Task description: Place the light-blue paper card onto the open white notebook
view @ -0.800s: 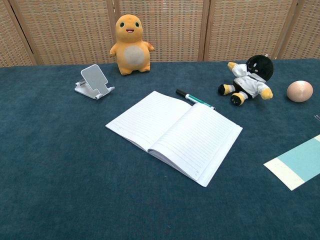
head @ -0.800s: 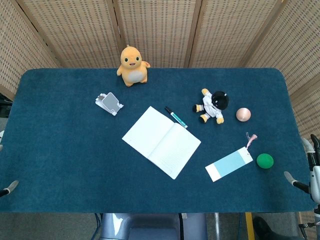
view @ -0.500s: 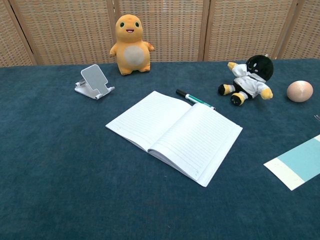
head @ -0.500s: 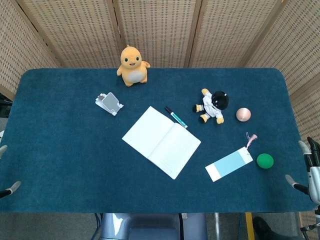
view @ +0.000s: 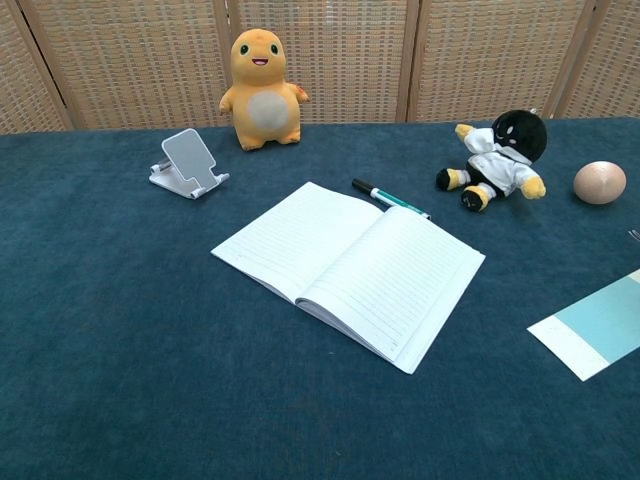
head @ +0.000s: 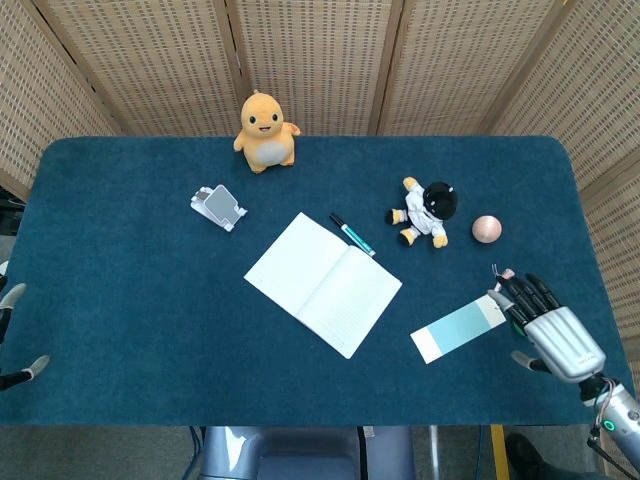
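Observation:
The open white notebook lies flat at the middle of the blue table. The light-blue paper card, with a white end and a pink tassel, lies flat to the right of it, apart from it. My right hand hovers over the table's right side with fingers spread, and its fingertips reach the card's tasselled end; it holds nothing. Only spread fingertips of my left hand show at the left edge, off the table. The chest view shows neither hand.
An orange plush stands at the back, with a white phone stand to its front left. A teal pen lies along the notebook's far edge. A black-and-white doll and a pink ball sit behind the card.
My right hand has come in from the right edge over the table and now covers the green ball beside the card. The left fingertips shifted slightly.

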Controlling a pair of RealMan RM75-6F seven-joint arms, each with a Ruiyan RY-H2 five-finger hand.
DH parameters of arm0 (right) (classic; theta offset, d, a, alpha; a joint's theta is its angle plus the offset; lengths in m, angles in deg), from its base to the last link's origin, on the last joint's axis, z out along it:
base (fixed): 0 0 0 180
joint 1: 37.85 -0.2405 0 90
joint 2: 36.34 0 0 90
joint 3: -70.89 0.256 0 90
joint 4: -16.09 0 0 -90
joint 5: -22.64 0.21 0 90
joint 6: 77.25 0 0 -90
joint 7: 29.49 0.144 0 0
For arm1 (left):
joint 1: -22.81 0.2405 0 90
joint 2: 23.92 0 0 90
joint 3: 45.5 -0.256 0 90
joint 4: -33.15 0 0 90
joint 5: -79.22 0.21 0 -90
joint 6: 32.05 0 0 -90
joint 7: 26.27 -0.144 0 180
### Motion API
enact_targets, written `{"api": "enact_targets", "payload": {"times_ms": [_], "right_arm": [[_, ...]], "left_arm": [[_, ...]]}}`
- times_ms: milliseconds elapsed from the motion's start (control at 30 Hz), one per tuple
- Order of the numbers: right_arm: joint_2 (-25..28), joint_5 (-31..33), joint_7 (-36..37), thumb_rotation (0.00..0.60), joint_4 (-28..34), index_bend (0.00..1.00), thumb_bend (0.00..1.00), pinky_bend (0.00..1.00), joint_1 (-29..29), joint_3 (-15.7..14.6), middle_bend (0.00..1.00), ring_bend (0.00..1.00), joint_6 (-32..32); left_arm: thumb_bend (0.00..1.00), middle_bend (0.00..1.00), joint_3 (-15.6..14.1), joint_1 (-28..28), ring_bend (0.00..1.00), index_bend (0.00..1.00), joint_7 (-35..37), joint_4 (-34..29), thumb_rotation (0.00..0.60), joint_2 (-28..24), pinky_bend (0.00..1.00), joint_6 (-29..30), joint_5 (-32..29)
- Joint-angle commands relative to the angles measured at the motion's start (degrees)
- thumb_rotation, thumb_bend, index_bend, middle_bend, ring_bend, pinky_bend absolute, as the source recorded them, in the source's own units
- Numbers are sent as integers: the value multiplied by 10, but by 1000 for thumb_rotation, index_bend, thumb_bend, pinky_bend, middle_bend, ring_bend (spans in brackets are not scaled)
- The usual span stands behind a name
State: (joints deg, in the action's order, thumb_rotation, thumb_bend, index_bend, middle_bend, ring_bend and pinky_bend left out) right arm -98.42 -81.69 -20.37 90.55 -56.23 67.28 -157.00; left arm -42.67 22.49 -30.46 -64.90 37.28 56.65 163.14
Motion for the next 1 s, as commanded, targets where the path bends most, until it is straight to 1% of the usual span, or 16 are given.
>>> {"api": "enact_targets", "payload": {"times_ms": [33, 167, 300, 533, 800, 1000], "right_arm": [[-28, -45, 20, 600, -54, 35, 0, 0, -58, -21, 0, 0, 69], [-40, -56, 16, 600, -60, 35, 0, 0, -86, -27, 0, 0, 107], [-51, -61, -9, 600, -59, 35, 0, 0, -110, -27, 0, 0, 139], [-74, -51, -43, 600, -62, 41, 0, 0, -142, -27, 0, 0, 201], [-93, -45, -54, 600, -72, 84, 0, 0, -167, -36, 0, 0, 242], [-115, -49, -46, 600, -102, 105, 0, 0, -173, -46, 0, 0, 238]], "left_arm": [[0, 0, 5, -9, 0, 0, -18, -4, 600, 5, 0, -15, -14], [0, 0, 10, -17, 0, 0, -34, -6, 600, 10, 0, -32, -33], [0, 0, 16, -25, 0, 0, -45, -9, 600, 12, 0, -46, -51], [0, 0, 20, -33, 0, 0, -55, -11, 600, 14, 0, -61, -69], [0, 0, 23, -41, 0, 0, -67, -12, 600, 16, 0, -75, -85], [0, 0, 24, -44, 0, 0, -71, -11, 600, 19, 0, -76, -92]]}}
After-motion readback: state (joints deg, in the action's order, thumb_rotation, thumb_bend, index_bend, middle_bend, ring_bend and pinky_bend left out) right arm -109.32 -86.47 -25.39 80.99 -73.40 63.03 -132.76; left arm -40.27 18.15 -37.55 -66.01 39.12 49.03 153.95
